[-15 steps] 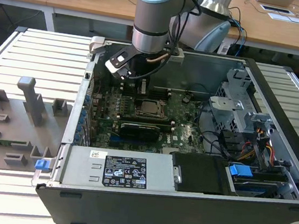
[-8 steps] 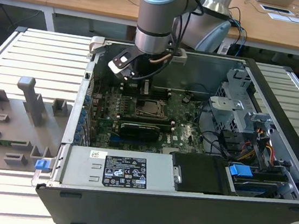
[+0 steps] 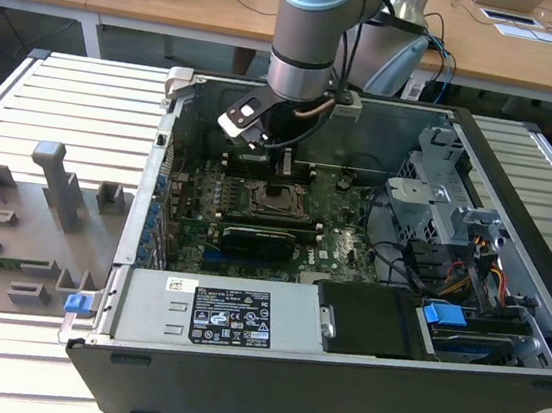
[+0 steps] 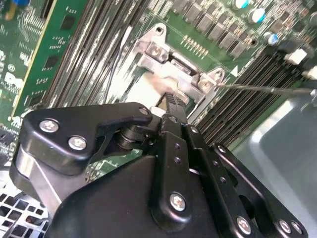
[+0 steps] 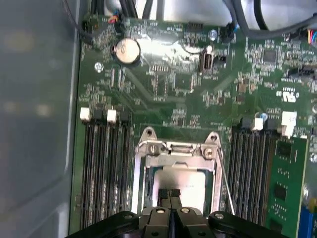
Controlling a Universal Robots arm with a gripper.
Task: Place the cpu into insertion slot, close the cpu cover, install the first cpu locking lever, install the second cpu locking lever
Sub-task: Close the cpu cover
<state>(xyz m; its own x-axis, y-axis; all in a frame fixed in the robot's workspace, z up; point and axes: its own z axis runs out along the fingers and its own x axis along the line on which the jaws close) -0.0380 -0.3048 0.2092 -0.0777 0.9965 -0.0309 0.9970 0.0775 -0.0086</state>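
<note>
Just above centre in the exterior view, the tool [image 3: 281,179] reaches into the computer case [image 3: 264,386]. Its fingers are pressed together, tips on the cpu [image 5: 187,179], which sits in the insertion slot [image 3: 264,205], framed by the cpu cover [image 5: 176,157].

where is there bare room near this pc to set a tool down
Bare slatted table beyond the grey holder board at the exterior view's left, and more beside the case at its right. Inside is crowded: gripper over the chip socket, cables alongside.
</note>
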